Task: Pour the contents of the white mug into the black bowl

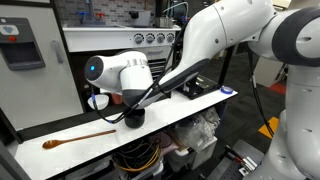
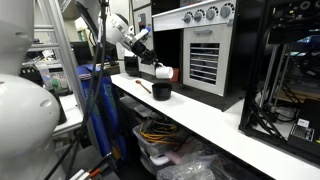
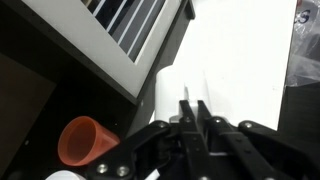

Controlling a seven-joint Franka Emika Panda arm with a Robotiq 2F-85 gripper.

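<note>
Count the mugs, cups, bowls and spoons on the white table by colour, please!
White: 2, the white mug and the white bowl
Black: 1, the black bowl
Red-orange: 1, the cup
Brown: 1, the wooden spoon
Total: 5

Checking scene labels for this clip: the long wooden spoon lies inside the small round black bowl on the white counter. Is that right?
Not quite. The long wooden spoon is not inside the small round black bowl. It lies flat on the white counter beside the bowl, as an exterior view shows.
</note>
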